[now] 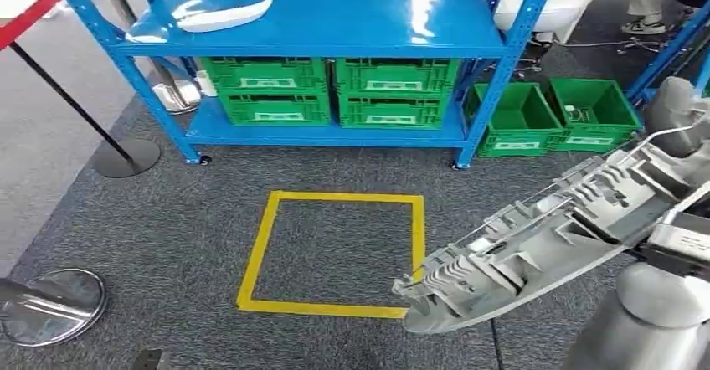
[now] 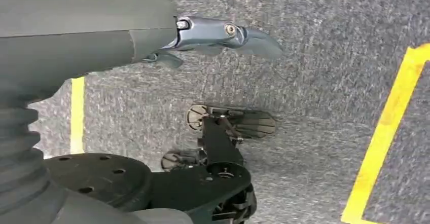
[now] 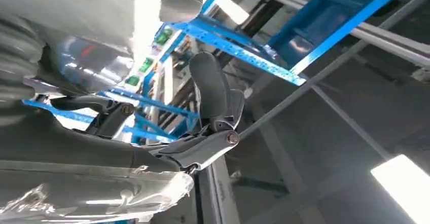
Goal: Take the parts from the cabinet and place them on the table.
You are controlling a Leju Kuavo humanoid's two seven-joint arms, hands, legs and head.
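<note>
Head cam: right arm comes in from the lower right carrying a long grey ribbed plastic part [image 1: 536,236], tilted, low end over the corner of the yellow tape square [image 1: 266,249] on the grey carpet [image 1: 167,219], high end up by the wrist. The right hand [image 1: 680,244] is mostly hidden behind the part here, so you can't read the grip from this angle.

Right wrist cam fills that in: right hand [image 3: 167,143] has its dark fingers [image 3: 210,89] curled over the edge of the pale part [image 3: 91,193], thumb side clamped underneath, so it's def gripping it. Same view looks up past the hand at blue racking, which the head cam doesn't give you.

Left wrist cam: left hand [image 2: 213,34] hangs down over the carpet, fingers loosely extended, nothing in them. Yellow tape line [image 2: 388,133] runs past on the floor.

Back to head cam for the bg: blue shelf unit [image 1: 318,31] straight ahead w/ another white part [image 1: 219,17] lying on its top shelf, left side. Below that, four green crates [image 1: 328,92] stacked two by two on the lower shelf. Two more green bins [image 1: 553,117] sit on the floor just beside the rack's right leg. Chrome stanchion base [image 1: 52,305] at lower left, a dark one [image 1: 126,158] further back.
</note>
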